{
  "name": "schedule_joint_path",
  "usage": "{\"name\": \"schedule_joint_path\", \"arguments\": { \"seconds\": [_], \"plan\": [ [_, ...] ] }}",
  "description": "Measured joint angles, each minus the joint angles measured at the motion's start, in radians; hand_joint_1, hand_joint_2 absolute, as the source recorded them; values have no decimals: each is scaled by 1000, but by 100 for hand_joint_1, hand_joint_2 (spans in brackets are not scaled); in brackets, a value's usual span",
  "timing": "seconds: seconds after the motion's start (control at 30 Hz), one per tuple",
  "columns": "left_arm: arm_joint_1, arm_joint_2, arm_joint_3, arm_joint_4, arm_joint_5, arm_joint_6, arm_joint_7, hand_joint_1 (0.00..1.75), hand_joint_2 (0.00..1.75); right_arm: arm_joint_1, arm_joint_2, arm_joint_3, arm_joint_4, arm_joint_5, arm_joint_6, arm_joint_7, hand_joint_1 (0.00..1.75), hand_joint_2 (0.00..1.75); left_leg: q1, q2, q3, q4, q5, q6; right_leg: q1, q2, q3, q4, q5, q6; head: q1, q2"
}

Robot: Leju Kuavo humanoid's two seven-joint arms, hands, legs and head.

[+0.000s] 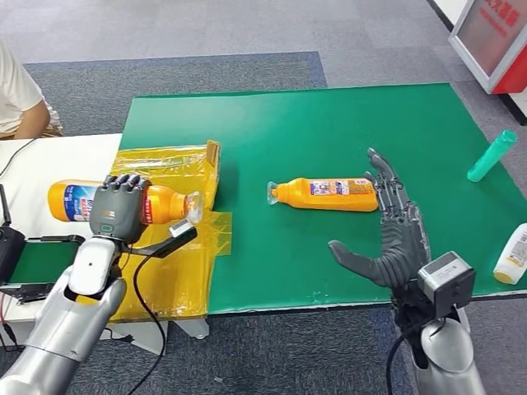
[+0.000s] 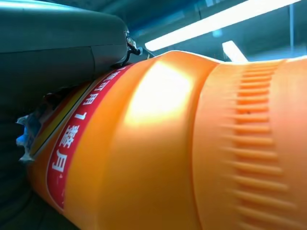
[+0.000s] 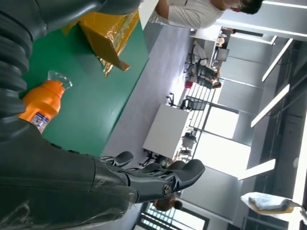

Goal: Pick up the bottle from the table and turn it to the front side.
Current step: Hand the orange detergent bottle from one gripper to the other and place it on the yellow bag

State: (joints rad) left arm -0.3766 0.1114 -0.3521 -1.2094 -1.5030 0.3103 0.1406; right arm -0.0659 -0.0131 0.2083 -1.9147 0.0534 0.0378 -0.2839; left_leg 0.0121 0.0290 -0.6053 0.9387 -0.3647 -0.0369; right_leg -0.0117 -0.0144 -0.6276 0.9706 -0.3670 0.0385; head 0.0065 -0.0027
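An orange bottle [image 1: 68,202] with a blue and white label lies sideways over the yellow sheet [image 1: 180,271], its clear cap [image 1: 193,206] pointing right. My left hand [image 1: 118,206] grips it around the middle. The left wrist view has the bottle's orange body [image 2: 163,143] up close, under my left hand [image 2: 54,43]. A second orange bottle [image 1: 326,195] lies on the green mat [image 1: 298,123], cap to the left. My right hand [image 1: 391,234] is open with fingers spread, fingertips high above the table, clear of that bottle. The right wrist view shows the right hand [image 3: 145,179] and this bottle's neck [image 3: 41,103].
A teal bottle [image 1: 492,155] stands upright and a white and yellow bottle [image 1: 515,255] is at the mat's right edge. A person [image 1: 19,99] sits at the far left behind a white table [image 1: 62,156]. A black device [image 1: 9,247] stands at the left edge.
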Motion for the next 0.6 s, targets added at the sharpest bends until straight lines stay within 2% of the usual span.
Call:
{"name": "schedule_joint_path", "arguments": {
  "seconds": [0.13, 0.3, 0.6],
  "plan": [
    [-22, -9, -2, 113, 3, -44, -1, 175, 175, 2, -4, 0, -32, 10, 12, 1, 0, 175, 0, 0, 0, 0, 0, 0, 0, 0, 0, 0, 0, 0, 0, 0],
    [-43, -21, -4, 195, 15, -52, -14, 175, 175, -1, -5, 0, -57, 14, 18, 1, 0, 175, 0, 0, 0, 0, 0, 0, 0, 0, 0, 0, 0, 0, 0, 0],
    [-57, -28, -8, 252, 95, 11, -88, 175, 175, -1, -22, 35, -69, 58, 34, 10, 0, 175, 0, 0, 0, 0, 0, 0, 0, 0, 0, 0, 0, 0, 0, 0]
  ]
}}
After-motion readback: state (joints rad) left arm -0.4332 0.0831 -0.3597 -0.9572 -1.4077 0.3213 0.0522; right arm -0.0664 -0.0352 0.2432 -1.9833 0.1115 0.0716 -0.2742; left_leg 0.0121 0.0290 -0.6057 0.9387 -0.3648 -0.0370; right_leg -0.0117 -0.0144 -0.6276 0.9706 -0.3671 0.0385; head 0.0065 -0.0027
